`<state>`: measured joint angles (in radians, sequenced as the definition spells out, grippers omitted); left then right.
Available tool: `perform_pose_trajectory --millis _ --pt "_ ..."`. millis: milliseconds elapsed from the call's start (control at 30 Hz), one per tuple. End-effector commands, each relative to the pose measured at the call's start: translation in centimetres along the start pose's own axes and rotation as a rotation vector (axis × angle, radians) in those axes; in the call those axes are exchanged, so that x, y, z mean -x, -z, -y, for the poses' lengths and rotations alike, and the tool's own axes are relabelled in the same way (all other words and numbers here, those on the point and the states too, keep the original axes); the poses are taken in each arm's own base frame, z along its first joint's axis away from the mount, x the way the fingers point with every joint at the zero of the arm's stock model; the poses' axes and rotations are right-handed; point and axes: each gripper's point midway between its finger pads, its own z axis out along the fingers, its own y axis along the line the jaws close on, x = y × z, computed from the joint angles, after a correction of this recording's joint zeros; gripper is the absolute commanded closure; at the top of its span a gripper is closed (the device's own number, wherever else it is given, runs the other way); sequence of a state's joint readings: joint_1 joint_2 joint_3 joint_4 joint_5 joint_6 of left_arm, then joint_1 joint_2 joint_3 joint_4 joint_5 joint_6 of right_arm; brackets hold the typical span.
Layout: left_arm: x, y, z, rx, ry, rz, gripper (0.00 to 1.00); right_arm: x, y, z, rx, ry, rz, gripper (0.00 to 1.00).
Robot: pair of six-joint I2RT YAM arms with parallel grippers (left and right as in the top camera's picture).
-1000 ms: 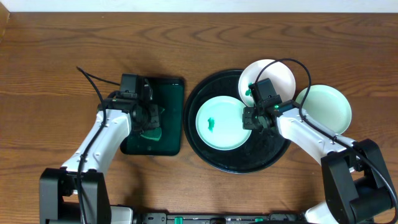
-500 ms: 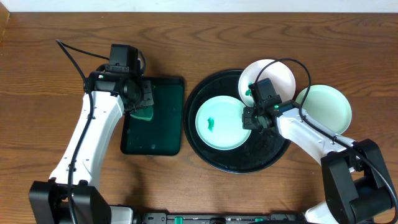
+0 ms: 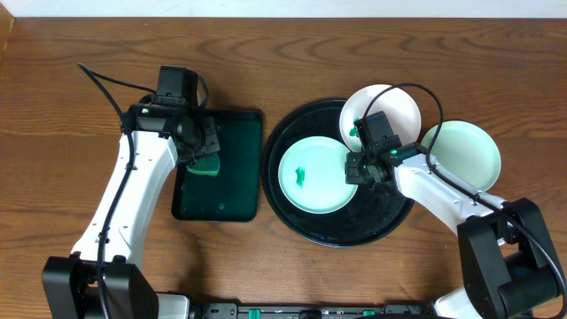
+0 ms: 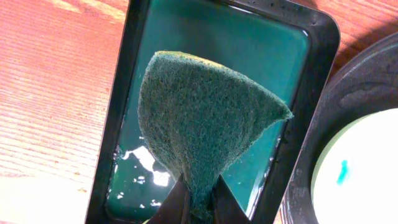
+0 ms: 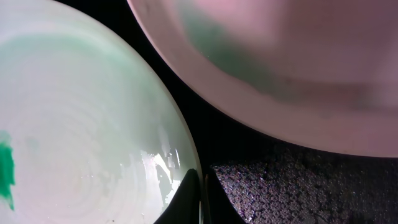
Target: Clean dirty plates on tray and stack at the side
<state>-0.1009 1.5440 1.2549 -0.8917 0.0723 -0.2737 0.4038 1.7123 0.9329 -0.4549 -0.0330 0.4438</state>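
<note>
Dark green scouring sponge (image 4: pixel 205 124) hangs pinched at its narrow end between the tips of the left gripper (image 4: pixel 194 198), above the rectangular green tray (image 4: pixel 118 124). Seen from overhead, the left arm (image 3: pixel 124 204) runs up from the near edge and turns right at the wrist, over that tray's far half. The right arm (image 3: pixel 443 190) slants in from the near right corner, and the right gripper (image 5: pixel 200 193) is pressed together on the right rim of the smeared mint plate (image 3: pixel 310 177), which lies in the black tray (image 3: pixel 292 221).

Only the overhead view shows the clean mint plate (image 3: pixel 465 151), on the wooden table (image 3: pixel 71 71) just beside the black tray; the white plate (image 3: pixel 381 111) overhanging that tray's far right rim shows in the right wrist view too. Only the left wrist view shows water glinting in the rectangular tray (a shallow pool near the fingers). The right wrist view alone shows the fingertips meeting at the plate's edge.
</note>
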Motion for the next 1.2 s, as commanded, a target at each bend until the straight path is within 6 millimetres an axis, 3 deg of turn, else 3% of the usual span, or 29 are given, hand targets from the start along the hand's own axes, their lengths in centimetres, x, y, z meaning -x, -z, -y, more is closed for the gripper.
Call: perform_pose_trajectory --millis 0,600,1167 --pt "-0.3 -0.2 -0.1 0.005 0.022 -0.01 0.93 0.5 -0.1 0.1 0.001 -0.013 0.005 0.99" --pt "-0.7 -1.0 0.0 0.012 -0.045 -0.038 0.93 0.6 -0.1 0.1 0.003 -0.012 0.01 0.99" --pt "-1.3 -1.4 3.1 -0.016 -0.071 -0.032 0.92 0.7 -0.1 0.0 0.004 -0.012 0.012 0.99"
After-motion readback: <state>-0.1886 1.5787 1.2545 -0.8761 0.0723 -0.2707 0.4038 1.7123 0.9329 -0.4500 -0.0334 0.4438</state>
